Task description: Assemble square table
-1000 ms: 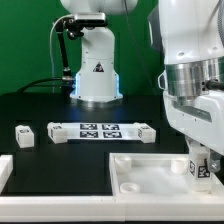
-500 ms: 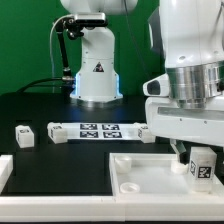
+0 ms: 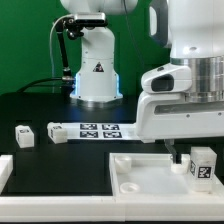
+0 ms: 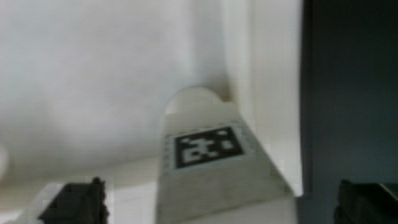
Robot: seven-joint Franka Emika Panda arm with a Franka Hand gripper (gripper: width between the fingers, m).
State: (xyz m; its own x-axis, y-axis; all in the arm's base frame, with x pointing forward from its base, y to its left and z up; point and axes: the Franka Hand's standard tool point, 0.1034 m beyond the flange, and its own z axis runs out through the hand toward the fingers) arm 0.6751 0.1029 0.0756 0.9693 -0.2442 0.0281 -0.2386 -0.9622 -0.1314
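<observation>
The white square tabletop (image 3: pixel 150 176) lies at the front on the exterior view's right, rim up. A white leg block (image 3: pixel 203 165) with a black-white tag stands upright on it near the right edge. My gripper (image 3: pixel 198 148) hangs just above this leg, open, with one dark finger (image 3: pixel 173 154) showing beside it. In the wrist view the tagged leg (image 4: pixel 217 150) stands between my two spread fingertips (image 4: pixel 79 202) without touching them, on the white slab (image 4: pixel 89 90). My gripper (image 4: pixel 222 205) holds nothing.
A second small leg block (image 3: pixel 24 135) lies on the black table at the exterior view's left. The marker board (image 3: pixel 100 131) lies in the middle. A white rail (image 3: pixel 5 170) sits at the front left edge. The arm's base (image 3: pixel 97 75) stands behind.
My gripper has opened at the leg block over the last second. The leg stays standing on the tabletop, now more exposed.
</observation>
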